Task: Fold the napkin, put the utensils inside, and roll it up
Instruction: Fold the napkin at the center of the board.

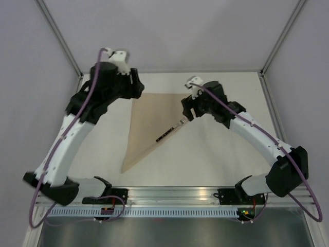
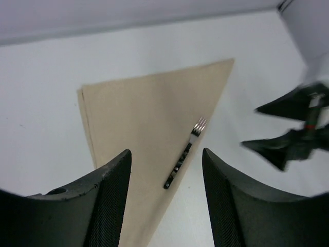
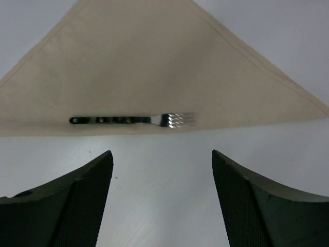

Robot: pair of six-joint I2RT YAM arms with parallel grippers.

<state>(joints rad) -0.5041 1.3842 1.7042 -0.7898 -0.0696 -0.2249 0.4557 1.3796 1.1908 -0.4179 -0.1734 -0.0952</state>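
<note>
The tan napkin lies flat on the table, folded into a triangle. A fork with a dark handle rests along the napkin's long folded edge, tines toward the right arm. My left gripper hovers open above the napkin's far-left corner, holding nothing. My right gripper is open and empty, just off the fold beside the fork's tines. Only this one utensil shows.
The white table is bordered by metal frame posts at the back corners. An aluminium rail carrying both arm bases runs along the near edge.
</note>
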